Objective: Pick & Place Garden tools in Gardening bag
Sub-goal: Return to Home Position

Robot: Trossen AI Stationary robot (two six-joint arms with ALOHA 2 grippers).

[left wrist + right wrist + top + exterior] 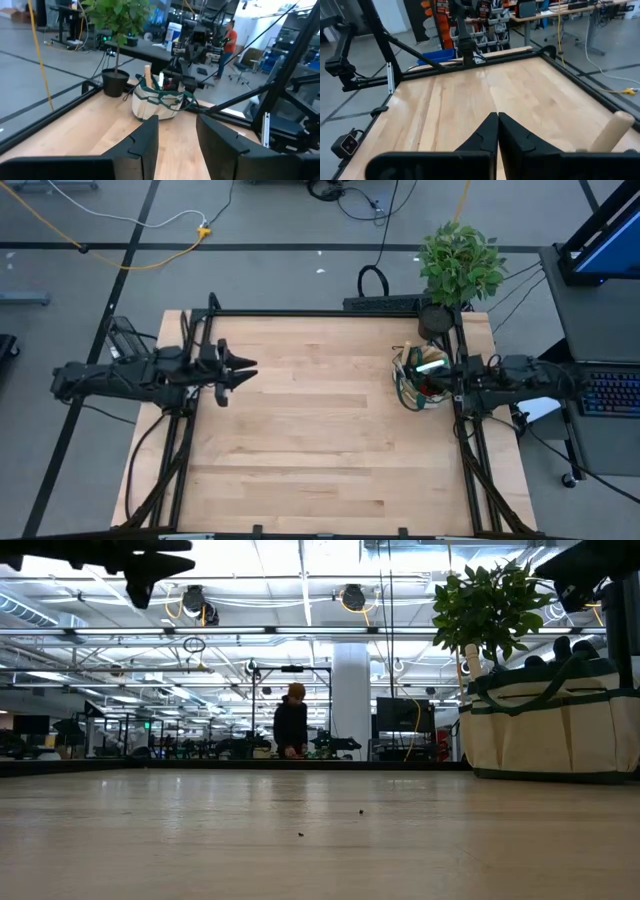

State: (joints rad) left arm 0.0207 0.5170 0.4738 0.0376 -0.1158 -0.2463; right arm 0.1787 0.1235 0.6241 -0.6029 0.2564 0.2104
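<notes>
Bag [400, 385] sat by the plant [460, 260] at the surface's [320, 460] right edge, handles [147, 75] poking out, nothing left outside that I saw, so I judged packing finished; left tool [250, 370] gaped empty, right tool [496, 117] closed empty over the bag.

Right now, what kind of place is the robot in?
Probably a big robotics lab: a pale wooden table in a black metal frame, benches with screens behind it, and a person in dark clothes standing there.
</notes>
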